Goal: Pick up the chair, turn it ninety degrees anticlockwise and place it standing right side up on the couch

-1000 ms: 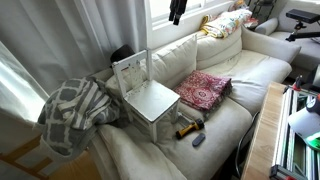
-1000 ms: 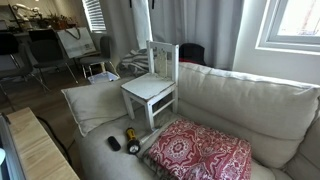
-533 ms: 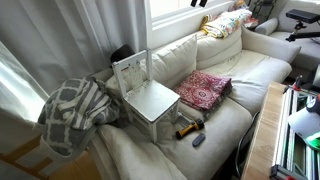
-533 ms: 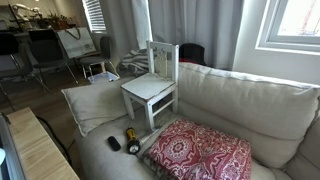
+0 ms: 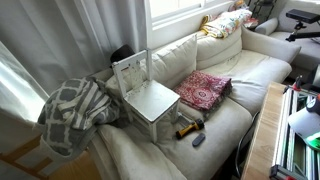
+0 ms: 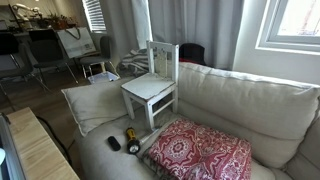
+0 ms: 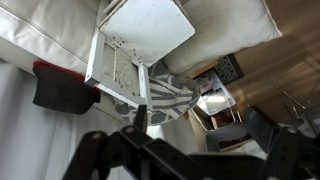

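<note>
One chair (image 5: 147,88) upright on couch (image 5: 250,70), blanket (image 5: 75,110) end | fingers (image 7: 272,138) wide; empty; well above

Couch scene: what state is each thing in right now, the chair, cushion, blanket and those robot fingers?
chair: standing upright on the couch, nothing holding it.
red cushion: lying flat on the seat.
plaid blanket: bunched up at the couch's end.
yellow-black tool: lying on the seat.
gripper: fingers open, empty.
</note>
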### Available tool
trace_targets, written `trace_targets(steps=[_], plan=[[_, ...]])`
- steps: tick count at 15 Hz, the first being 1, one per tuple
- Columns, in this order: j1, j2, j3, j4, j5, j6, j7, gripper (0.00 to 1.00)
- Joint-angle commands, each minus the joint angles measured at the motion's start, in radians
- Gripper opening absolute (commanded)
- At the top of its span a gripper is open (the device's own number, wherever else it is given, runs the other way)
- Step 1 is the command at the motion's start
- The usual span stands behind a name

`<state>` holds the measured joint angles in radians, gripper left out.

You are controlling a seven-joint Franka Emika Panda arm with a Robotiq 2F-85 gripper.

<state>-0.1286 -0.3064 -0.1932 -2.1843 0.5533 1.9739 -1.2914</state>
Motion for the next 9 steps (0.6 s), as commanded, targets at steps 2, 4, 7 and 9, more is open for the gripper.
trace_targets(steps=[2, 4, 7, 9], plan=[[0.025, 0.002, -0.019, 0.003, -0.007, 0.001, 0.005, 1.0], [0.027, 0.004, -0.018, 0.003, -0.006, 0.001, 0.005, 1.0], [0.027, 0.006, -0.018, 0.004, -0.006, 0.001, 0.005, 1.0], [0.027, 0.006, -0.018, 0.005, -0.006, 0.001, 0.005, 1.0]])
